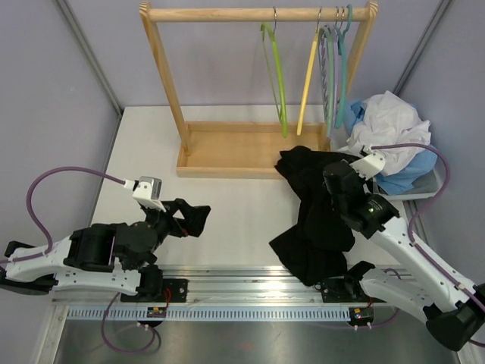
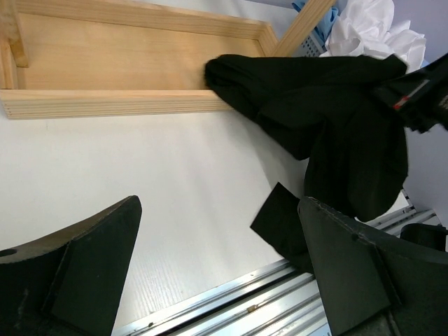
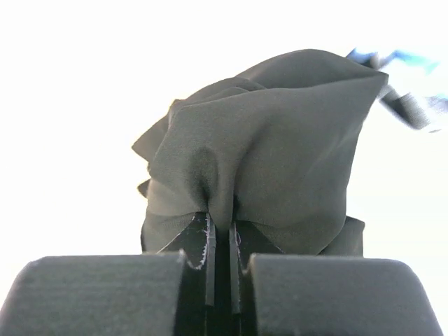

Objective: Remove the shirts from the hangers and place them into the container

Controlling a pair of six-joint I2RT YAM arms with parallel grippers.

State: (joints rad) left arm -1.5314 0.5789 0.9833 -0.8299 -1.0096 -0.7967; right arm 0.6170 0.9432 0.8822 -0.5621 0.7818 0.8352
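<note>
The black shirt (image 1: 314, 216) hangs from my right gripper over the white table, one end in the air in front of the wooden rack's base tray (image 1: 227, 148). My right gripper (image 1: 334, 177) is shut on a fold of the black shirt (image 3: 266, 140), pinched between the fingertips of the right gripper (image 3: 220, 222). The white shirt (image 1: 390, 121) is heaped at the far right over the container (image 1: 426, 189), whose rim barely shows. Empty hangers hang on the rail: lime green (image 1: 277, 80), yellow (image 1: 309, 83), teal (image 1: 342, 72). My left gripper (image 1: 198, 216) stands open and empty, left of the black shirt (image 2: 336, 119).
The wooden rack (image 1: 258, 13) stands across the back of the table. A light blue garment (image 1: 405, 176) lies under the white shirt (image 2: 371, 28). A metal rail (image 1: 250, 292) runs along the near edge. Grey walls close in both sides.
</note>
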